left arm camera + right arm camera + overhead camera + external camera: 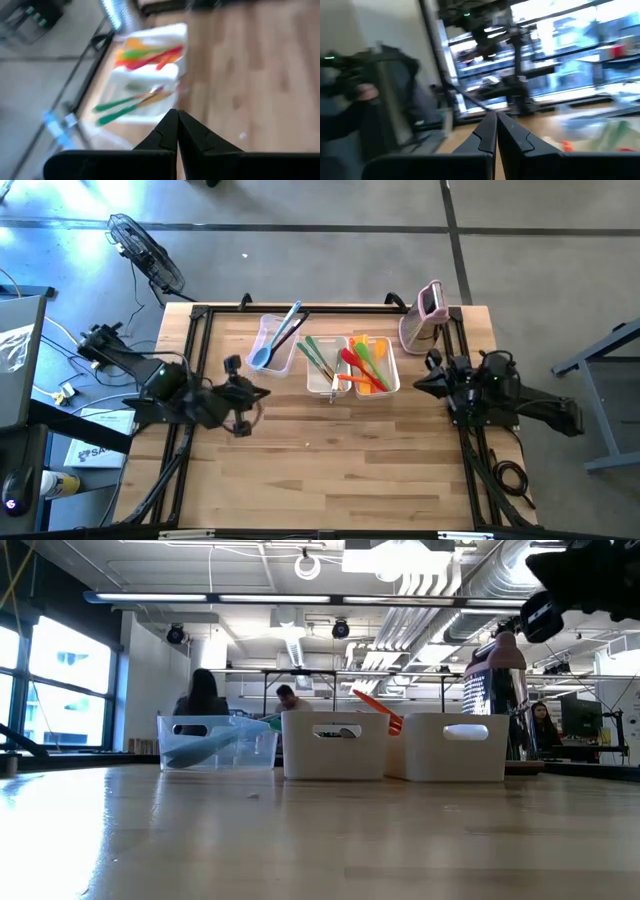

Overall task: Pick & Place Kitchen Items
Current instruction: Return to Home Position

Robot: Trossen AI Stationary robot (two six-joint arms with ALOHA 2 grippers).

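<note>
The left gripper point(176, 114) is positioned above the wooden table point(330, 470), to the left of the tubs. Its fingers are pressed together and hold nothing.

Three tubs stand in a row at the far middle of the table:
- The left tub point(250, 755) is clear and contains one blue spoon point(279, 333), with the handle leaning over the far rim.
- The middle tub point(335, 755) contains green utensils point(320, 358).
- The right tub point(455, 755) contains red point(352, 360), orange point(370, 380) and green point(378, 352) utensils.

A pink-and-white gadget point(430, 305) stands upright near the far right corner. The right gripper point(495, 116) is positioned to the right of the right tub, near the gadget. Its fingers are closed against each other and empty.
</note>
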